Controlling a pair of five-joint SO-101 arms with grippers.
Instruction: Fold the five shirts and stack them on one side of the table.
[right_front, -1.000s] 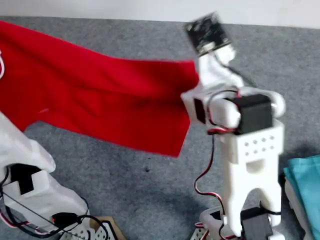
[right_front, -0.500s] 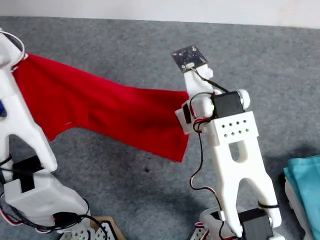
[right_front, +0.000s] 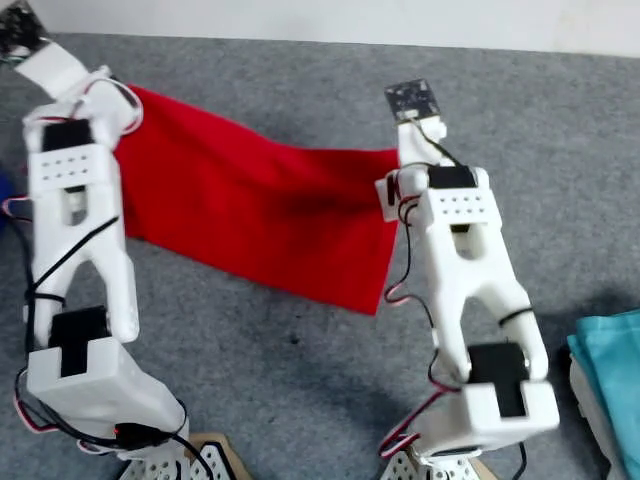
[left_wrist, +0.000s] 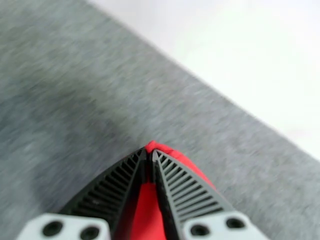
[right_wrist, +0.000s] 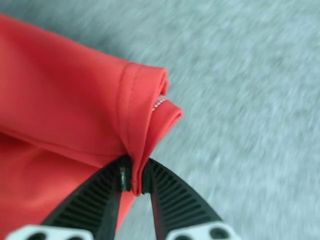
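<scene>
Left gripper (left_wrist: 149, 152) and right gripper (right_wrist: 135, 167) both clamp the red shirt (right_front: 250, 215) stretched between them; teal shirt (right_front: 615, 370) looks folded aside, most work seemingly left

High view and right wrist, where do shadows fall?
High view: a soft dark patch on the red shirt near the right arm, fainter shadow on the grey table between the arms. Right wrist view: the fold darkens beside the right gripper.
</scene>
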